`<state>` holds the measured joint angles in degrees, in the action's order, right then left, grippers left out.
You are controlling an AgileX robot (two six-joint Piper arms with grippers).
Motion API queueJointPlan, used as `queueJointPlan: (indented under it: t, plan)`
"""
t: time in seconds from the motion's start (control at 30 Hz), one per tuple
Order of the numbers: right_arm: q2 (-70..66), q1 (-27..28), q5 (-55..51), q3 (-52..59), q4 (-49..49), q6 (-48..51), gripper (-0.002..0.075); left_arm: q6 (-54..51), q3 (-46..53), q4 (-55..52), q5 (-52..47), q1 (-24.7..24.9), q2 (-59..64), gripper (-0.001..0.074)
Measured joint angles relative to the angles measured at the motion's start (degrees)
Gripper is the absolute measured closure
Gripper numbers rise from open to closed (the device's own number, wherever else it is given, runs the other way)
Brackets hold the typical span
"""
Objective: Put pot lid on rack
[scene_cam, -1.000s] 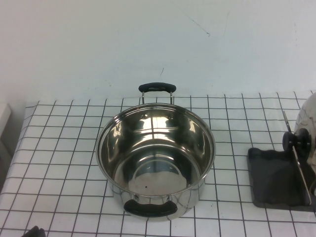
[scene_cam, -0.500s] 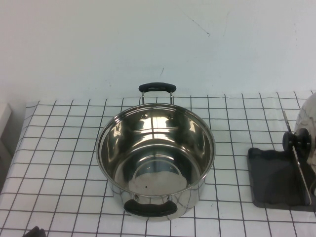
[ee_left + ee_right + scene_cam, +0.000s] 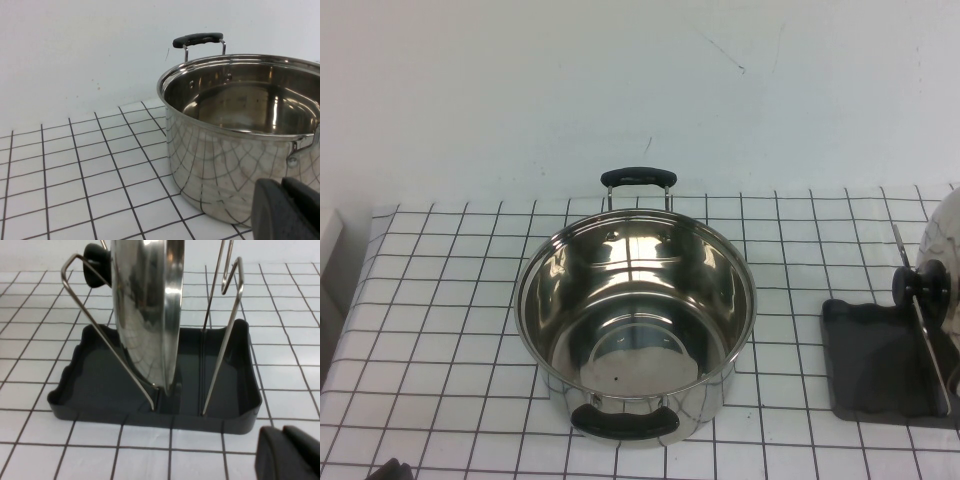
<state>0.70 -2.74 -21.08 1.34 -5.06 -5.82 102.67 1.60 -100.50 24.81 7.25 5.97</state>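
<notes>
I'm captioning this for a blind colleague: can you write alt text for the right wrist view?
A shiny steel pot lid stands on edge in a dark grey rack, leaning against its slanted wire bar, on a white grid-patterned table. The dark tip of the right pincer shows in one corner, clear of the rack.

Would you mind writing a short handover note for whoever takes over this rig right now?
Left gripper: low near the table's front left, beside the pot, holding nothing.
Right gripper: just in front of the rack, off the lid, holding nothing.
Pot lid: standing on edge in the rack's tray, leaning on a wire support, knob facing the pot.
Pot: open on the checked cloth, left of the rack.
Done: the lid appears placed and released.
Left: probably just park both arms.
</notes>
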Motion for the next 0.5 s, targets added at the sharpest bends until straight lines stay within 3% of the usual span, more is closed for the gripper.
queueJointPlan:
  t: [0.5]
  plan:
    - [0.0, 0.0, 0.0, 0.0, -0.1, -0.6, 0.0728, -0.2, 0.0, 0.0, 0.0, 0.0, 0.0, 0.0736]
